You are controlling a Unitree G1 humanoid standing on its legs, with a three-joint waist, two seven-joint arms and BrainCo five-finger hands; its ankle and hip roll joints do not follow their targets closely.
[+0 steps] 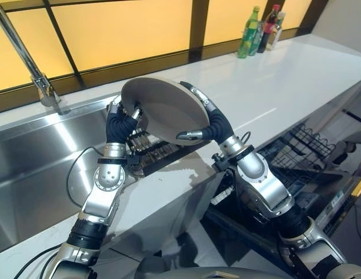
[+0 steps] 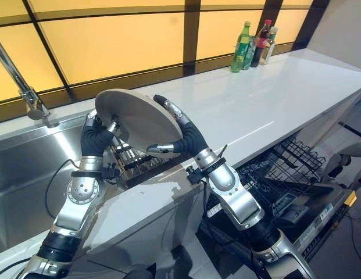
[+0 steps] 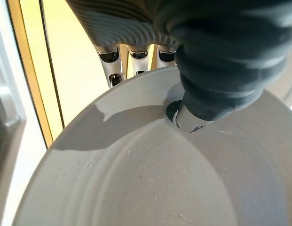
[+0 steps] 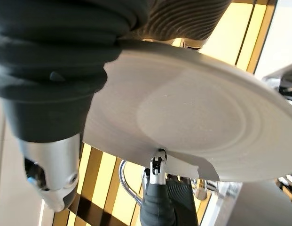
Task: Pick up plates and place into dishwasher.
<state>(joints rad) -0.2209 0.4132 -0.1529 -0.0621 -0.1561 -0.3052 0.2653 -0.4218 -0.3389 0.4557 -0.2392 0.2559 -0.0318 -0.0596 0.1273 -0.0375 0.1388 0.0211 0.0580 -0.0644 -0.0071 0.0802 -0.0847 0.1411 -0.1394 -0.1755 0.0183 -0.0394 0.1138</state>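
Observation:
A round grey plate (image 1: pixel 165 110) hangs tilted above the dark dish rack (image 1: pixel 157 154) at the sink's right edge. My left hand (image 1: pixel 119 125) pinches its left rim: in the left wrist view the thumb (image 3: pixel 193 117) presses on the plate's inner face (image 3: pixel 160 179) and the fingers (image 3: pixel 113 70) lie behind the rim. My right hand (image 1: pixel 212 125) is open around the right rim, fingers over the top edge and thumb (image 4: pixel 51 174) against the plate's underside (image 4: pixel 197 113). Only my left hand is shut on the plate.
A steel sink (image 1: pixel 35 163) with a tap (image 1: pixel 29 64) lies to the left. The white counter (image 1: pixel 296 75) runs right, with bottles (image 1: pixel 258 29) at its far end. Below the counter at lower right, the dishwasher's wire rack (image 1: pixel 302 151) stands pulled out.

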